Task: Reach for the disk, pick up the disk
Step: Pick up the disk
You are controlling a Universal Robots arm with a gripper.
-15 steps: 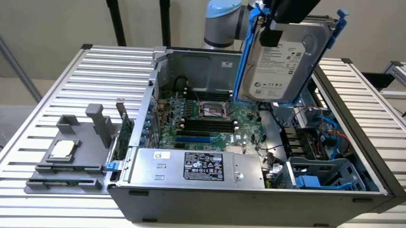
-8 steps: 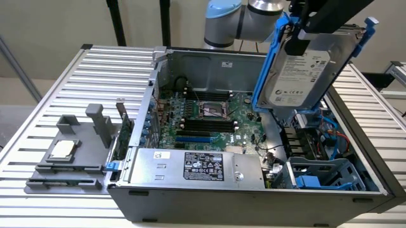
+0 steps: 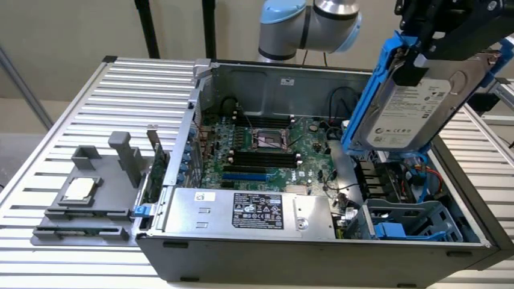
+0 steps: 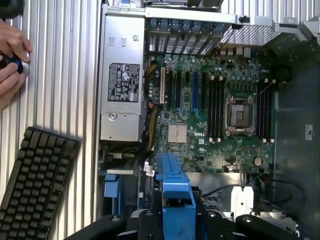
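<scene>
One open computer case (image 3: 321,253) on a slatted metal table (image 3: 120,96), motherboard (image 3: 265,150) exposed, power supply (image 3: 249,211) along its front edge. Above the case's right side, lifted clear and tilted, the disk (image 3: 405,111) in its blue carrier, clamped by the gripper (image 3: 437,36). Keyboard (image 4: 35,185) and a hand (image 4: 12,60) beside the case.
</scene>
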